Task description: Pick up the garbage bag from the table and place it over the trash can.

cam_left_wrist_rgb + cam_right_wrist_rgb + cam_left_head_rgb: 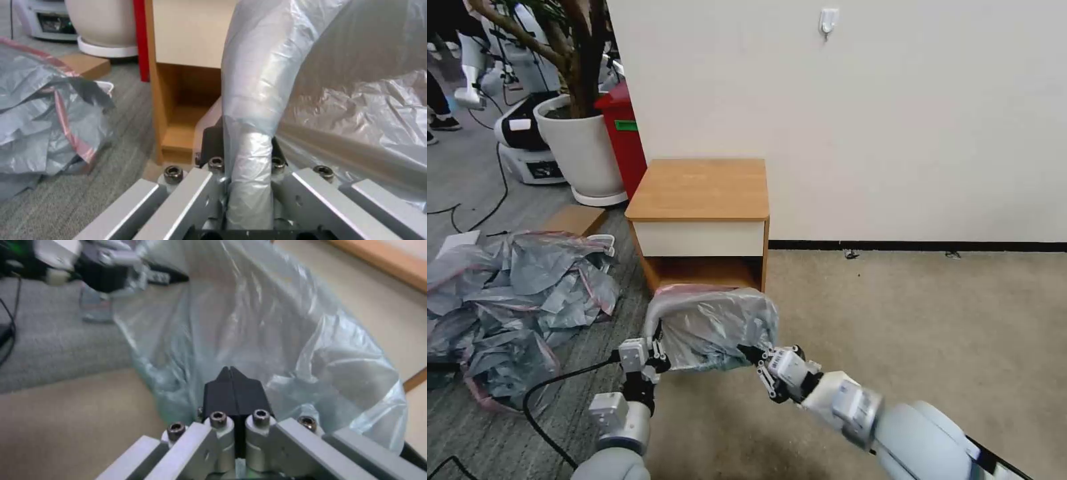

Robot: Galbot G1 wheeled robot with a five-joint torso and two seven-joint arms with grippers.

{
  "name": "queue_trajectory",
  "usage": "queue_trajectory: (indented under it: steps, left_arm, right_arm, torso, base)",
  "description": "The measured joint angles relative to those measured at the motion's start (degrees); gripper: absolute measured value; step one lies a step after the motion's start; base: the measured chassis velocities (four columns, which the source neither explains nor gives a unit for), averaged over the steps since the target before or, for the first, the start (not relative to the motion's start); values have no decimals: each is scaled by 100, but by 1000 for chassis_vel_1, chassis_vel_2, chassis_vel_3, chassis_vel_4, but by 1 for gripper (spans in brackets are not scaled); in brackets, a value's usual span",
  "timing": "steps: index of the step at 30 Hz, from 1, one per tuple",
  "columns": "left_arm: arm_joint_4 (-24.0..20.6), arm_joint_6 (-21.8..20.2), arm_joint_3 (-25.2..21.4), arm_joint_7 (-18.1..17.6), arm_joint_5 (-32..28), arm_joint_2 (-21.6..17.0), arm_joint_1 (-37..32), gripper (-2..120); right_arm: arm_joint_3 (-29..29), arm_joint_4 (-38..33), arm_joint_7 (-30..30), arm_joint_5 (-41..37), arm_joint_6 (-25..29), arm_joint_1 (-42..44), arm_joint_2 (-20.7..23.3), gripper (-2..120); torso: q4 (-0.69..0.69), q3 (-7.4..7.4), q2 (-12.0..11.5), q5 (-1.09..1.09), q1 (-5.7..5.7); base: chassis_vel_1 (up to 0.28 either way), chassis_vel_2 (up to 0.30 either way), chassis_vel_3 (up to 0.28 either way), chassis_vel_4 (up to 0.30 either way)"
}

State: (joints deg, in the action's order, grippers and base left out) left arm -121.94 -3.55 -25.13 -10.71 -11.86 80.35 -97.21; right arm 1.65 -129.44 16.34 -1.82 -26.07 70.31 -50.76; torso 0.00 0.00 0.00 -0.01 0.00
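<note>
Grey translucent plastic is spanning the gap between the two tools: the garbage bag [714, 327] is hanging in the air just in front of the desk [700, 190], below its top and level with the shelf recess, with nothing of it resting on the desk.

On the left, the left tool [657, 350] is pinching a bunched strip of the bag's edge between its pads, as the left wrist view [249, 166] shows. On the right, the right tool [754, 353] is shut and empty in front of the film; its black pads [233, 390] are pressed together.

The bag's long axis is running left to right between the tools, mouth stretched wide. The trash can cannot be made out under the film, so whether the opening is sitting above its rim cannot be told. Both arms are equally near; the lowering judgement depends on that hidden alignment.
</note>
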Motion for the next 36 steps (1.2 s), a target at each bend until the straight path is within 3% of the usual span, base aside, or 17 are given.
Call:
queue_trajectory:
  steps: [11, 36]
  left_arm:
    - [71, 105, 85, 93, 352, 115, -11, 2]
    - [281, 118, 432, 133, 673, 311, 19, 2]
  right_arm:
    - [551, 402, 131, 191, -877, -793, -318, 0]
    - [1115, 1825, 69, 750, -1338, -1669, -980, 0]
  torso:
    - [0, 0, 0, 0, 0]
    - [0, 0, 0, 0, 0]
  base:
    - [0, 0, 0, 0]
    - [0, 0, 0, 0]
